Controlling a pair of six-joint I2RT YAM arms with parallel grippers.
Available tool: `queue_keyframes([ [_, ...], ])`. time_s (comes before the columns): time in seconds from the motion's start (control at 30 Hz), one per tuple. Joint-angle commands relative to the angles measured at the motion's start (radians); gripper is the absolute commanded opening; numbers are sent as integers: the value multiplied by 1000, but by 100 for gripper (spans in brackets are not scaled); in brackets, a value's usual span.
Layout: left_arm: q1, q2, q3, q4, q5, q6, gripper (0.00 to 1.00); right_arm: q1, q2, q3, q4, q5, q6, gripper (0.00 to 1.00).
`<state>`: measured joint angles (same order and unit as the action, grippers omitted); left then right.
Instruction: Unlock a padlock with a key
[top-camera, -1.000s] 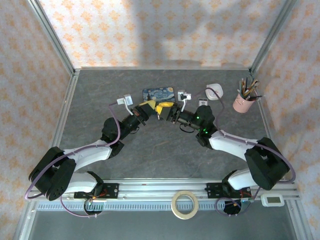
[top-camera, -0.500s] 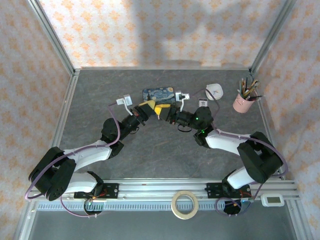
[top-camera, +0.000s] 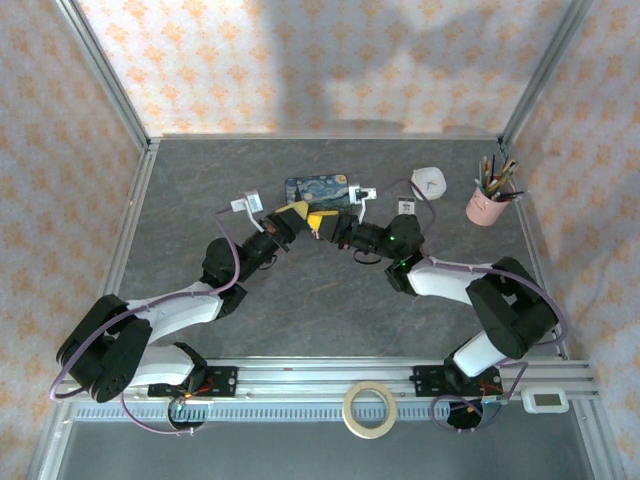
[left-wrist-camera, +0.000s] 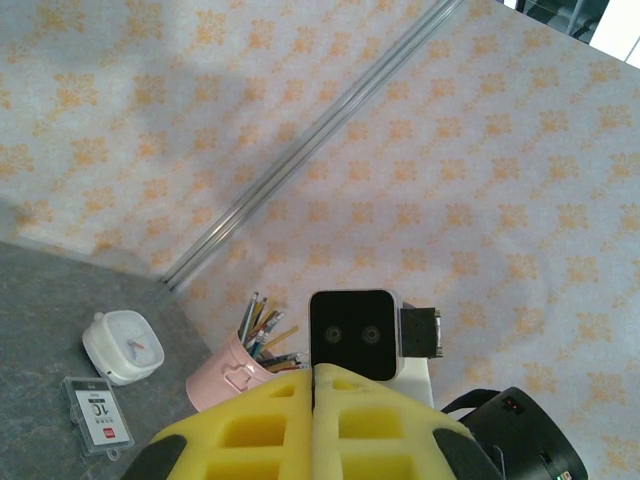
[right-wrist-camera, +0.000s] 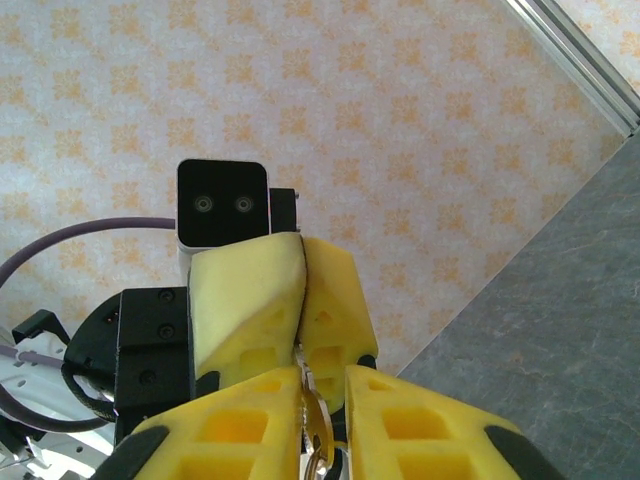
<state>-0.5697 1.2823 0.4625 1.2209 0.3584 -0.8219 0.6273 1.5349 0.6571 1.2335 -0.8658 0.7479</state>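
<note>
Right hand (right-wrist-camera: 322, 388): closing on key (right-wrist-camera: 305, 400), which points toward the opposite hand.
Left hand (left-wrist-camera: 314, 390): pressed together; cannot tell whether padlock sits inside.
Progress: key being grasped; insertion and turning apparently remain.

**Grippers tip to tip mid-table, box just behind**

My left gripper (top-camera: 303, 215) and right gripper (top-camera: 330, 224) meet tip to tip around the middle of the table (top-camera: 320, 300), left one on the left. The box (top-camera: 316, 188) lies flat just behind them. The key (right-wrist-camera: 309, 415) sits inside the right gripper, hard up against the left gripper's tips. Right of the box: a tag (top-camera: 405, 206), the clock (top-camera: 429, 181) just behind it, then the pencil cup (top-camera: 487, 205) farthest right – near the table's right edge. The tape roll (top-camera: 371, 409) lies on the near rail (top-camera: 300, 378) between my two bases. A display unit (top-camera: 545, 400) sits at the rail's right end.
</note>
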Motion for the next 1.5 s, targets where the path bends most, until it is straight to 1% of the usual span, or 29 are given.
queue_keyframes([
  [0.0, -2, -26, -10, 57, -6, -13, 0, -5, 14, 8, 72, -30, 12, 16],
  [0.07, -2, -25, -11, 58, -10, -15, 0, -5, 14, 9, 73, -35, 14, 12],
  [0.1, -3, -25, -12, 60, -10, -17, 0, -5, 16, 9, 74, -36, 13, 7],
  [0.13, -4, -26, -12, 62, -10, -19, 0, -5, 18, 9, 79, -37, 12, 0],
  [0.27, -4, -27, -12, 66, -11, -33, 0, -5, 22, 1, 91, -31, 5, 0],
  [0.3, -4, -32, -16, 64, -21, -39, 8, -7, 20, -3, 86, -24, -4, 0],
  [0.33, -2, -41, -22, 60, -38, -41, 28, -9, 21, -4, 78, -21, -14, 0],
  [0.4, 11, -82, -44, 20, -93, -43, 83, -19, 14, -10, 60, -19, -35, 0],
  [0.43, 22, -104, -54, -9, -120, -44, 98, -24, 10, -13, 48, -14, -51, 0],
  [0.5, 64, -149, -69, -94, -156, -58, 99, -33, -8, -17, -11, -5, -99, 0],
  [0.57, 113, -177, -76, -181, -161, -79, 99, -35, -27, -16, -85, 6, -156, 0],
  [0.7, 178, -176, -80, -359, -164, -100, 99, -37, -77, -12, -230, 43, -264, 0],
  [0.77, 183, -140, -81, -401, -145, -101, 99, -36, -106, -10, -317, 91, -325, 0],
  [0.83, 181, -82, -81, -393, -94, -109, 98, -36, -140, 1, -434, 169, -407, 0],
  [0.9, 180, -8, -79, -363, -40, -127, 89, -36, -186, 6, -561, 267, -497, 0],
  [0.97, 160, 46, -68, -351, -28, -132, 84, -37, -229, -2, -629, 345, -558, 0],
  [1.03, 120, 93, -34, -390, -55, -107, 83, -37, -261, -4, -695, 405, -613, 0],
  [1.13, 40, 169, 64, -525, -132, -44, 83, -37, -288, -3, -787, 508, -668, 0],
  [1.23, 6, 256, 139, -602, -187, -33, 81, -38, -303, -20, -833, 599, -679, 0],
  [1.3, 1, 312, 170, -628, -216, -32, 78, -42, -312, -38, -844, 635, -674, 0],
  [1.47, -9, 443, 294, -745, -281, 21, 74, -54, -336, -85, -835, 642, -663, 0],
])
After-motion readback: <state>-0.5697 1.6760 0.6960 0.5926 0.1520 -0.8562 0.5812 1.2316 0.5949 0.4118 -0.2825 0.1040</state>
